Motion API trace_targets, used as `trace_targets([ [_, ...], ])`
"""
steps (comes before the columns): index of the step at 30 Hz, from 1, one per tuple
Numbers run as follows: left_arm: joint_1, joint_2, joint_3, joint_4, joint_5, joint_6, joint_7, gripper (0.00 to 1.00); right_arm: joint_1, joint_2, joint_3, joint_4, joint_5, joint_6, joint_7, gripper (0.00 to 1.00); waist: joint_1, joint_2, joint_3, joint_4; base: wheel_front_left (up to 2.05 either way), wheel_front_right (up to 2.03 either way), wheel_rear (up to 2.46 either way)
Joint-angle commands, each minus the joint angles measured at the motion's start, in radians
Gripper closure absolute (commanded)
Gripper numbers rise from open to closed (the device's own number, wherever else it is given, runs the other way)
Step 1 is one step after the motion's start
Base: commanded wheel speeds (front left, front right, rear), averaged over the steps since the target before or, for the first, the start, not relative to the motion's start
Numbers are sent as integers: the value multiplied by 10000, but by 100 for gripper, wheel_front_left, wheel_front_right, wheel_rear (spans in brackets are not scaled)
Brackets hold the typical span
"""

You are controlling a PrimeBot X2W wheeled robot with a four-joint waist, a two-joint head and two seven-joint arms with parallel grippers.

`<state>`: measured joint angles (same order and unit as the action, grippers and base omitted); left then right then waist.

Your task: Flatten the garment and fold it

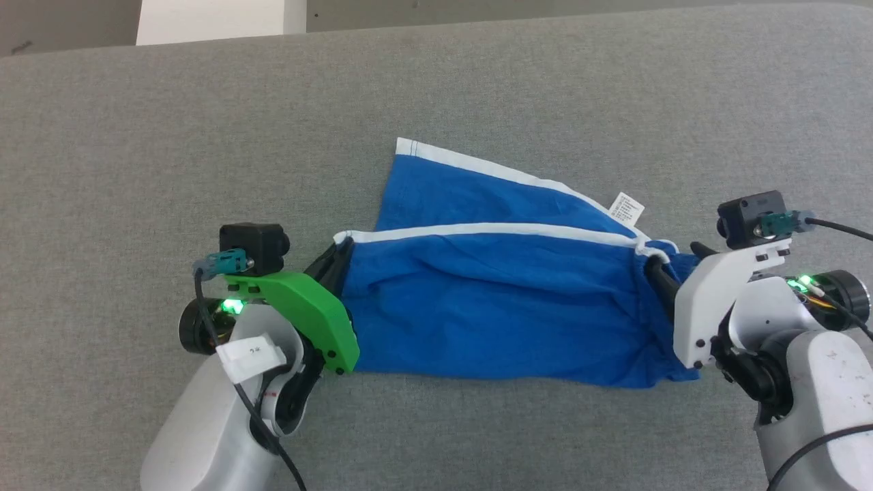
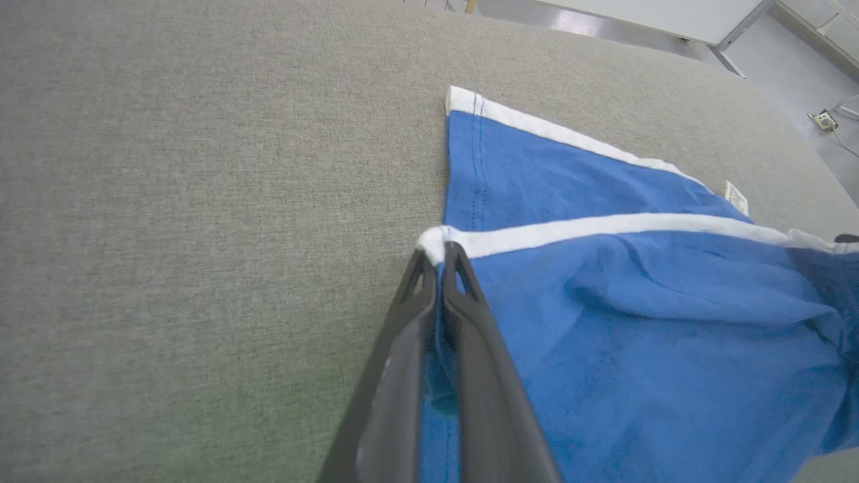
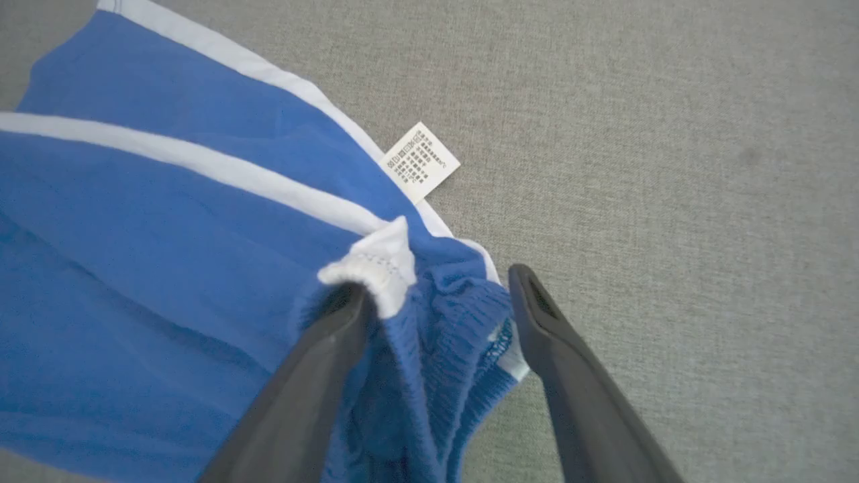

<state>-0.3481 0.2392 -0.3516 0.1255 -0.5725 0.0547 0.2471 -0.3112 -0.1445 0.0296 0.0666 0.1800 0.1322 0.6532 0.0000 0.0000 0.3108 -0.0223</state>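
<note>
The garment [image 1: 491, 307], blue shorts with white stripes, lies rumpled on the grey table with one leg splayed toward the far side. My left gripper [image 1: 337, 249] is shut on the white-trimmed hem corner at the garment's left end; the left wrist view shows the garment [image 2: 637, 322] pinched between the closed fingers of that gripper [image 2: 439, 251]. At the right end, my right gripper [image 1: 675, 258] stands open. The right wrist view shows the garment's [image 3: 168, 268] gathered waistband lying between the spread fingers of this gripper [image 3: 436, 285]. A small white tag [image 3: 419, 162] sticks out just beyond it.
The grey cloth-covered table [image 1: 136, 136] stretches wide on all sides of the garment. Its far edge runs along the top of the head view, with a white panel [image 1: 211, 20] beyond it. Past the table in the left wrist view is floor with a socket [image 2: 822, 121].
</note>
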Motion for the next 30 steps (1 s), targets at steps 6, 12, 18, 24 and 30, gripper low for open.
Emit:
trace_targets([
  [6,240,-3,-47,-5,-65,78,50,100,411,-198,45,-631,-243,-15,40,0,0,0,-113,-38,0,0,0],
  [12,295,10,-70,-30,-113,117,68,100,480,-264,249,-669,-112,-15,170,100,0,0,-165,-74,0,0,0],
  [18,287,1,-34,-62,-168,150,-30,100,372,-305,286,-727,168,-15,74,100,0,0,-194,-33,0,0,0],
  [24,-126,22,285,-201,-433,42,-231,100,-95,-435,179,-946,918,-15,156,100,0,0,-335,64,0,0,0],
  [30,-2303,486,818,-36,-651,-252,283,100,-2375,-495,-10,-747,2803,-15,1002,100,0,0,-199,208,0,0,0],
])
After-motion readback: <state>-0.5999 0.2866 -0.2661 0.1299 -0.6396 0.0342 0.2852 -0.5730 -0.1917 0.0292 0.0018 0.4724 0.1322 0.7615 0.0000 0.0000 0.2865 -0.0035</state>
